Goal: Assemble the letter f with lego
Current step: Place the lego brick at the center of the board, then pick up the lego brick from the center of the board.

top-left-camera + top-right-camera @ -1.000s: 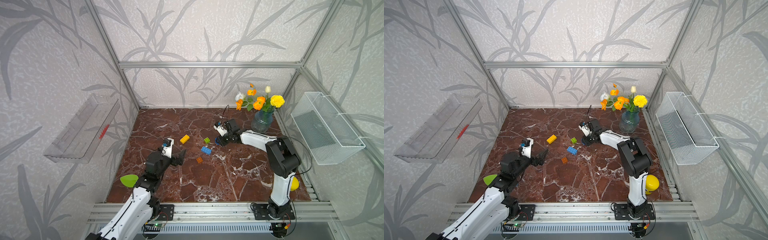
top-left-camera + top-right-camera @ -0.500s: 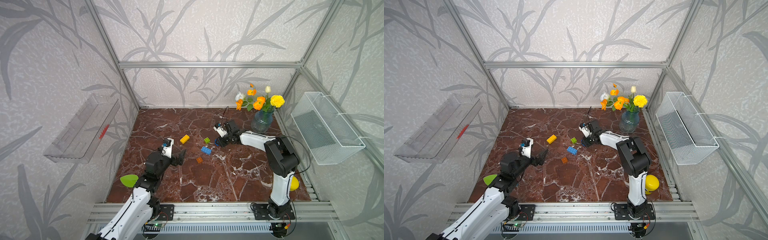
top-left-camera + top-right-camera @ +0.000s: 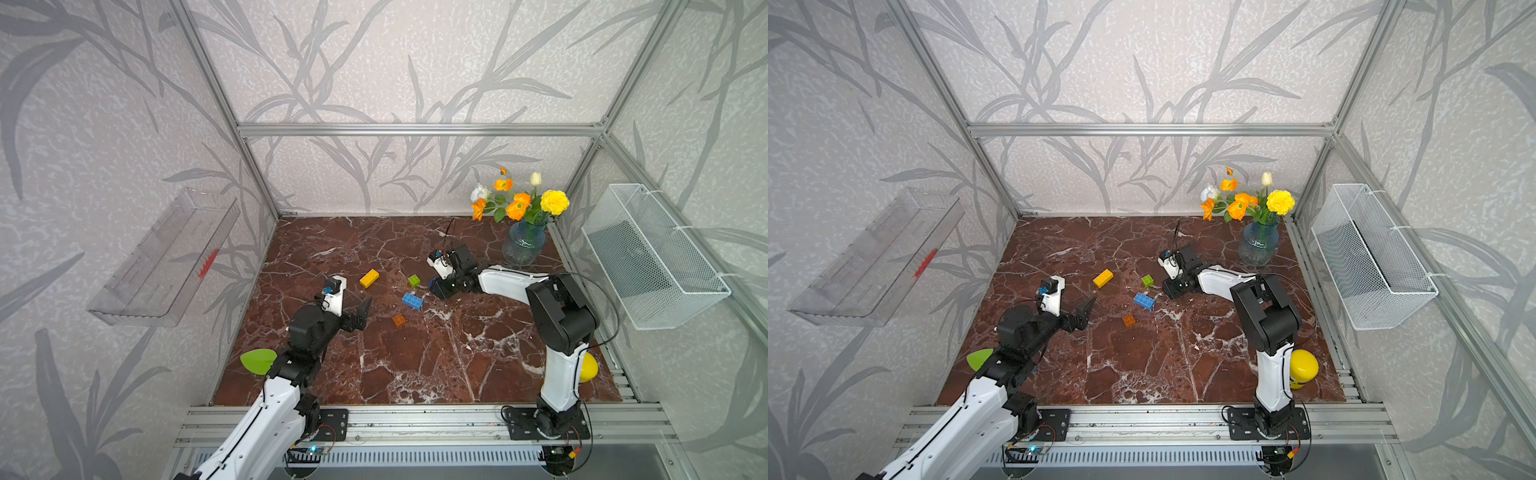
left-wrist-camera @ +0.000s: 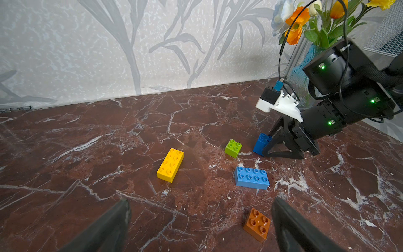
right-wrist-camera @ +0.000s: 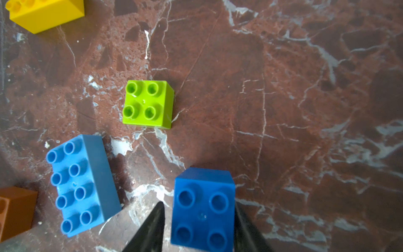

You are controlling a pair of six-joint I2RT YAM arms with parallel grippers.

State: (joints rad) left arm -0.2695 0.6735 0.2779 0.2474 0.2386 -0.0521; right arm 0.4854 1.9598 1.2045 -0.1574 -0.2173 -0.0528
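**Right claw** [image 5: 198, 205]: its matte black, tapered fingers [image 5: 150, 229] straddle the small blue brick [image 5: 204, 209]. This is a glossy square block with four studs, sitting studs up on the marble tabletop [image 5: 305, 109]. One finger appears to lie against the brick's side, and a narrow gap shows at the other. The jaws are parted and do not clamp the brick.

**Bricks, outward from the right claw:**
- Just beside the gapped finger lies the long light-blue brick [image 5: 82, 185], with eight studs in two rows. It is flat on the marble and apart from the small blue brick.
- Near, ahead of the fingertips, is the small green brick [image 5: 148, 103], square with four studs.
- Past the long blue brick is the small orange brick [image 4: 257, 224], of the same form.
- Furthest ahead is the long yellow brick [image 4: 170, 164], with eight studs.

All five bricks lie singly, studs up.

**Left claw** [image 4: 200, 201]: its fingers are spread wide and hold nothing. The orange brick lies near one finger, apart from it.

**Tabletop:** polished red-brown marble with white veins.

**Well behind the right claw:** a blue glass vase of flowers [image 3: 523, 245].
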